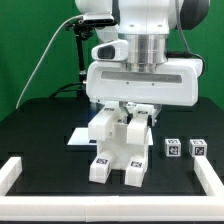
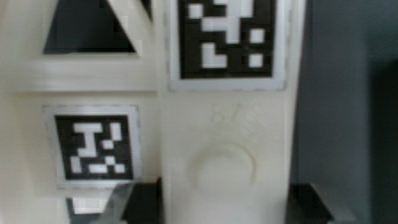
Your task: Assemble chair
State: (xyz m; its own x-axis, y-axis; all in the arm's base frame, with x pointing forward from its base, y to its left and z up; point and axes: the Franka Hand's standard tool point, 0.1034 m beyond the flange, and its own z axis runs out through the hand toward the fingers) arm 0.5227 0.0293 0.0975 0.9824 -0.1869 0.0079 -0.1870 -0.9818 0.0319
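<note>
Black tabletop [image 1: 40, 140] fills the near ground, fenced by a white border rail [image 1: 12, 170] along its front and sides. Just behind the rail we see the chair [image 1: 118, 150], a blocky white tagged assembly standing near the table's middle. Two small tagged cubes [image 1: 172, 147] sit side by side, apart from it toward the exterior view's right. Over the chair hangs the gripper [image 1: 128, 108]. In the wrist view its dark fingers [image 2: 128, 205] flank an upright white bar [image 2: 228, 150] of the chair, narrowly parted and close against both sides. They clamp it. Farthest back rises the glossy white arm [image 1: 150, 22].
</note>
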